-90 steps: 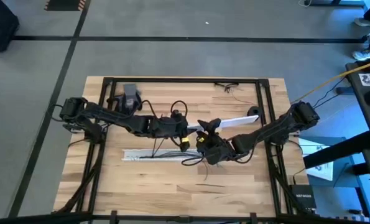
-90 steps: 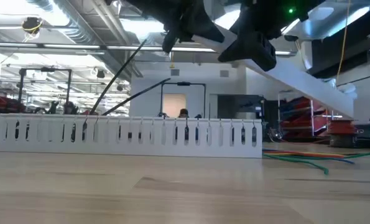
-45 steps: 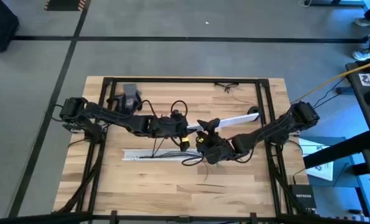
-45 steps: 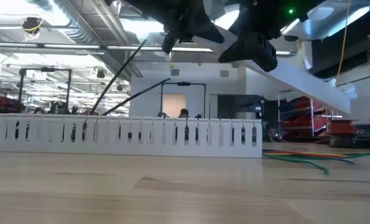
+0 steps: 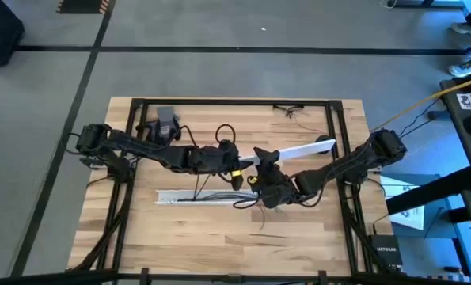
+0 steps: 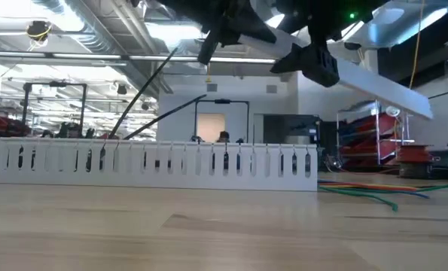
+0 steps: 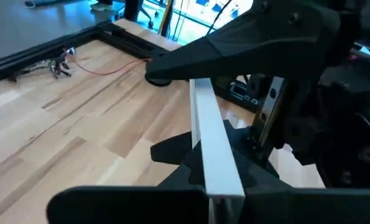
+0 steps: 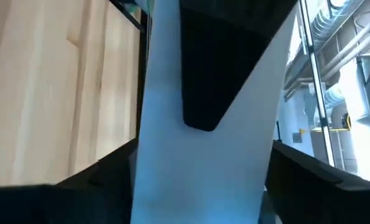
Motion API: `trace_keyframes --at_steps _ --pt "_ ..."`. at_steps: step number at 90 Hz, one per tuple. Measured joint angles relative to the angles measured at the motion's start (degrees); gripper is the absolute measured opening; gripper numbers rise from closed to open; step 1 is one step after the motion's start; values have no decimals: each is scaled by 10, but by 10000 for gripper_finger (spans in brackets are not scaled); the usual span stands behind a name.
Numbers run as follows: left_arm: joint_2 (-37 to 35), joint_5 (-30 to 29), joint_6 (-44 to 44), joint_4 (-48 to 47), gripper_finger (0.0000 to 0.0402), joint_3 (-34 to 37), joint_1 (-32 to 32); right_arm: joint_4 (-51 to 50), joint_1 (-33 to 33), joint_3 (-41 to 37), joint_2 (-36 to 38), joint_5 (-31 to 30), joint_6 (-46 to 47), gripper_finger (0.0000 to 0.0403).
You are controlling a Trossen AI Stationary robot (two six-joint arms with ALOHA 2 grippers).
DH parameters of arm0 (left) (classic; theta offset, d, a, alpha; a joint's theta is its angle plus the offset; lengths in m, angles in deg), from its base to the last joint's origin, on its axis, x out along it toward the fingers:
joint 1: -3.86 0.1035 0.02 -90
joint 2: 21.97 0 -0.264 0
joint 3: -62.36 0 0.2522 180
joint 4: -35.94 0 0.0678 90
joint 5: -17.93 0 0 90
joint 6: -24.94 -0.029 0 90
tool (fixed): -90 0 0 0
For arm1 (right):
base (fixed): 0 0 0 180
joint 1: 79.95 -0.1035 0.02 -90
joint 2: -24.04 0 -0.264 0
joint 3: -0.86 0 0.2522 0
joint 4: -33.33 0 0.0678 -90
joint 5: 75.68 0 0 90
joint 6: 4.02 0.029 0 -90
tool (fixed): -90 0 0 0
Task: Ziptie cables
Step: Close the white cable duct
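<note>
A long flat white strip (image 5: 290, 153) hangs in the air over the middle of the table, held by both grippers. My left gripper (image 5: 237, 165) is shut on its left end. My right gripper (image 5: 263, 161) is shut on it a little farther along. The strip's free end (image 6: 416, 102) slants down toward the table's right. Below them a white slotted strip (image 5: 203, 195) lies on the wood. The thin dark cables (image 5: 207, 190) lie along it, and some strands (image 6: 144, 94) rise out of it at a slant. My left gripper holds the white strip by its left end (image 7: 225, 186), coming level from the table's left along its length. The gripper's own body hides the fingertips. The strip is lifted clear of the table. My right gripper grips the strip across its width (image 7: 200, 106), a short way from my left gripper. One finger (image 7: 234, 43) is on one side and the other finger (image 7: 172, 152) on the opposite side. Most of the strip (image 8: 197, 162) runs on past the fingers, clear of the table.
A grey block (image 5: 166, 123) sits at the far left. A small tangle of thin wire (image 5: 286, 109) lies at the far edge, and a round black piece (image 5: 324, 141) sits near the strip's free end. Coloured cords (image 6: 374, 192) lie on the table's right. A black frame rims the table.
My right gripper has risen a little with the white strip. The strip's free right end now hangs higher above the table and its slant is shallower. My left gripper has kept its hold on the left end.
</note>
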Motion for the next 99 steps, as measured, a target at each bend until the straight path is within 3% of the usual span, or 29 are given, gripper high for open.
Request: trace_keyframes --at_steps 9,23,48,63,79,99 --pt "0 -1 -4 -1 0 0 -1 3 0 0 0 8 0 273" --pt "0 -1 -9 0 1 0 -1 9 0 0 0 5 2 214" --pt "0 1 -44 -8 33 0 -1 10 0 0 0 20 2 214" --pt "-32 52 -98 -47 79 0 -2 11 0 0 0 45 14 214" --pt "-84 58 -197 -177 123 0 -13 1 0 0 0 123 65 214" --pt "-99 56 -204 -324 138 0 -40 -91 0 2 0 272 236 214"
